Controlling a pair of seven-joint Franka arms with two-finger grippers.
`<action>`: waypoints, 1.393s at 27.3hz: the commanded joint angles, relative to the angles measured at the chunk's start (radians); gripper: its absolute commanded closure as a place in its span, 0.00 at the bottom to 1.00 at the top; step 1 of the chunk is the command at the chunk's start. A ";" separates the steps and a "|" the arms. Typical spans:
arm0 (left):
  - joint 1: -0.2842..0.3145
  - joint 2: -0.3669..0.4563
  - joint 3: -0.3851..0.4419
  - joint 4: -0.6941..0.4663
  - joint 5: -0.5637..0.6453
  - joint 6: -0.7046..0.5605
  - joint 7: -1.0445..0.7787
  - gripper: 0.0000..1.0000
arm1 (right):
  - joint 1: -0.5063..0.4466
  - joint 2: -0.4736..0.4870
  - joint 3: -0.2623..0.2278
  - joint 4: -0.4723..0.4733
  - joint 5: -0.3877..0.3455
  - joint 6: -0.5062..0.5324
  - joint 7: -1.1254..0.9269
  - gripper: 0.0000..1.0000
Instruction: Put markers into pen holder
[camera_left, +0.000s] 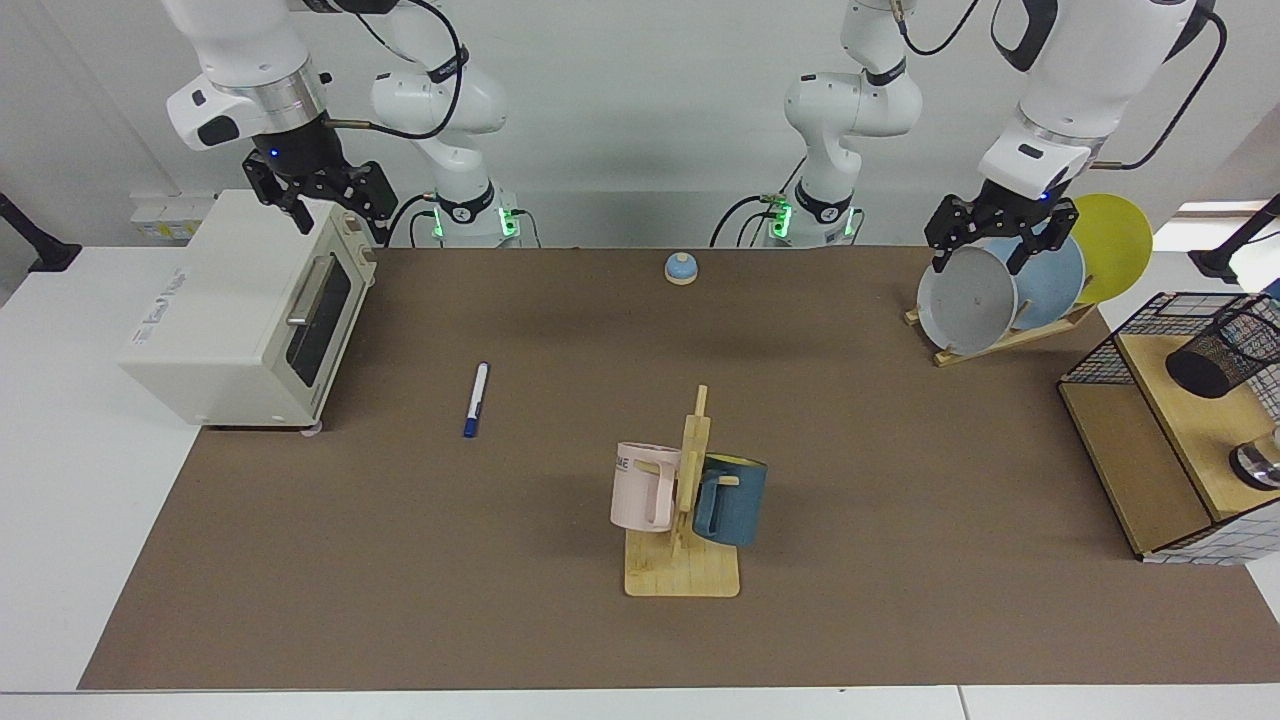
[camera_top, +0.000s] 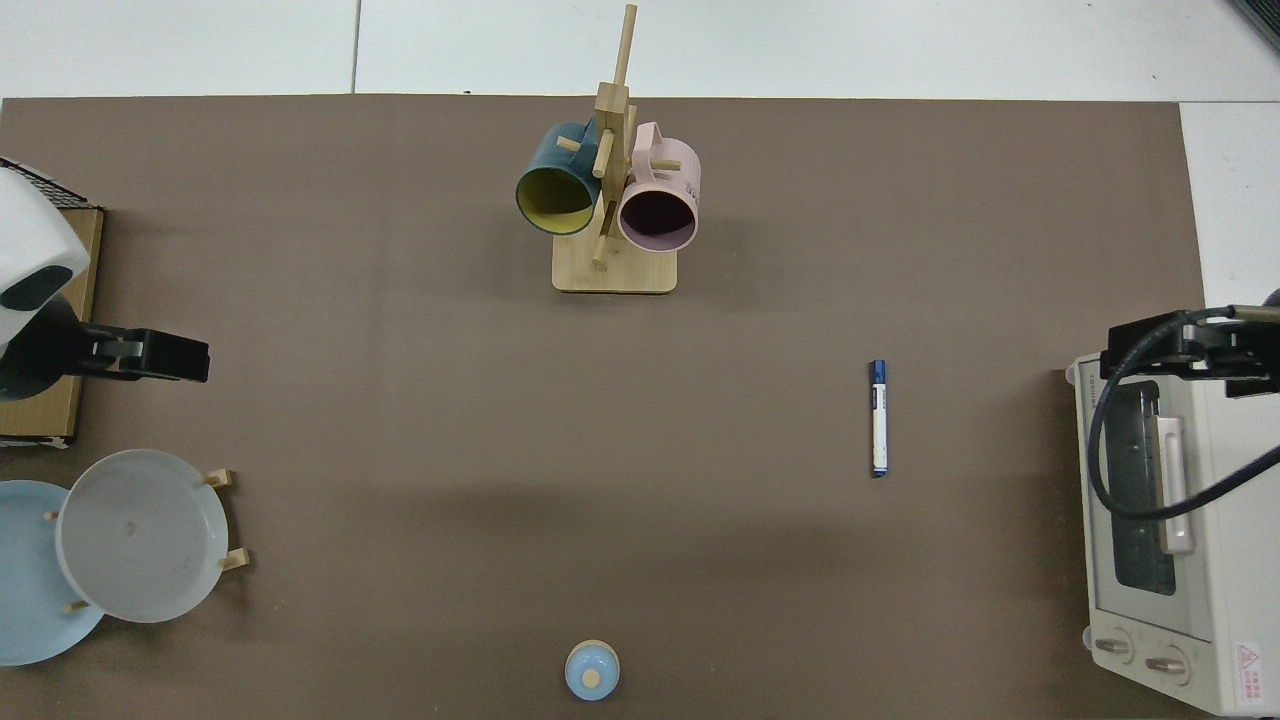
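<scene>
Facing view: marker is seen lying untouched, label unreadable; left gripper and right gripper are held spread, empty; pen holder is upright.

We see two arms built alike: glossy white rounded shells with black bands at the joints and a bare metal ring above each wrist. Each carries a black two-fingered end effector, the right end effector and the left end effector, and a small blue light glows on the black mount above each. Black cables loop loosely along the upper links. At the far edge of the surface both bases show green lights, with thin cables running from them.
</scene>
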 joint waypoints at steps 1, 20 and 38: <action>-0.010 -0.009 0.007 0.003 0.020 -0.017 0.000 0.00 | 0.003 -0.027 0.002 -0.034 -0.025 0.003 -0.012 0.00; -0.010 -0.009 0.007 0.003 0.020 -0.017 0.000 0.00 | 0.003 -0.045 0.008 -0.100 -0.015 0.046 -0.025 0.00; -0.010 -0.009 0.007 0.002 0.020 -0.017 0.000 0.00 | 0.053 -0.003 0.008 -0.411 -0.003 0.398 -0.008 0.00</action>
